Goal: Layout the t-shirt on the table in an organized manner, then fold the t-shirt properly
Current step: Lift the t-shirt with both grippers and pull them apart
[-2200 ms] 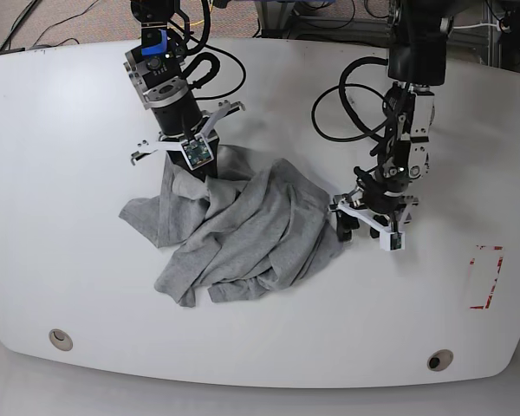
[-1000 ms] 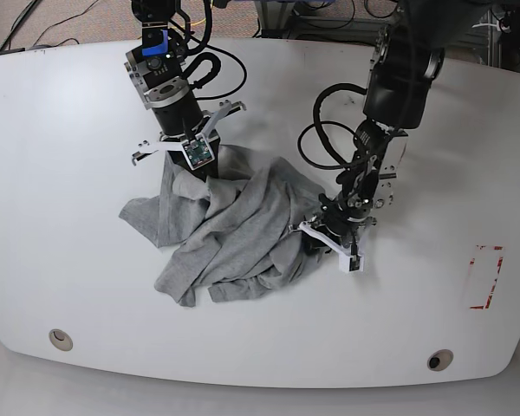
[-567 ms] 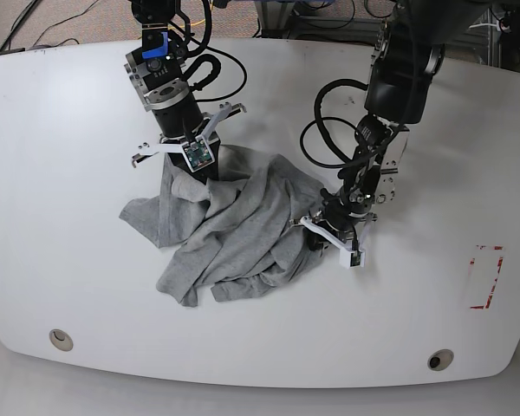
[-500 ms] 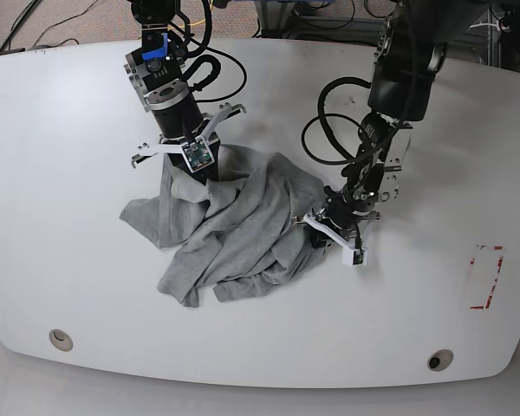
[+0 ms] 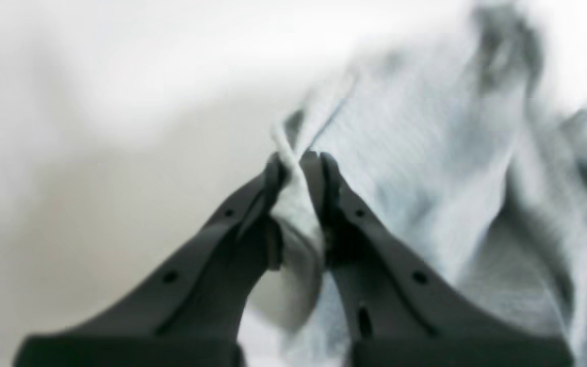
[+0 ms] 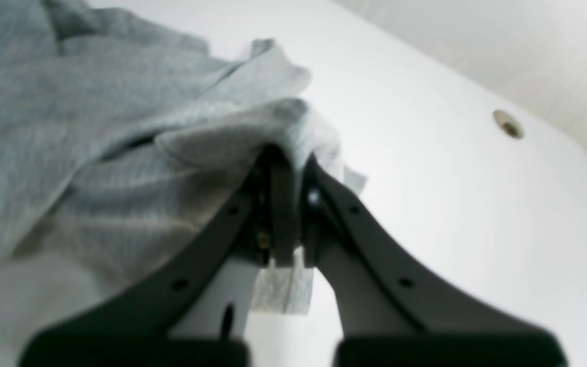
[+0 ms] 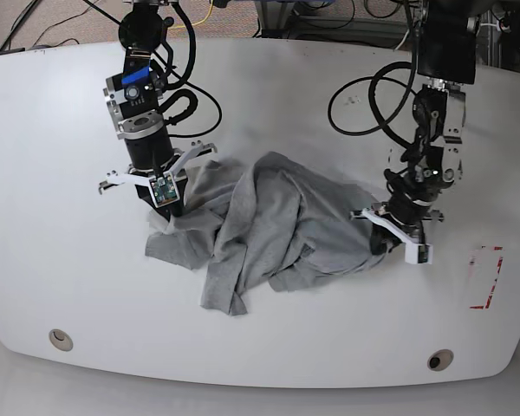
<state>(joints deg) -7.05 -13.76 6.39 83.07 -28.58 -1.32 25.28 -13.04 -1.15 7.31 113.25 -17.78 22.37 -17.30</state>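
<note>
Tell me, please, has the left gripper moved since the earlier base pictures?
Yes. The left gripper, shut on the t-shirt, has shifted toward the red tape rectangle at the table's edge, pulling the cloth with it.

The left gripper (image 5: 297,168) is clamped on a fold of the t-shirt (image 7: 286,217), its arm descending from twelve o'clock. The right gripper (image 6: 288,168) likewise pinches cloth at nine o'clock, wrist pointing down.

The t-shirt (image 7: 286,221) is plain heather grey, the table (image 7: 61,156) is glossy white, and the tape outline (image 7: 485,277) is red.
</note>
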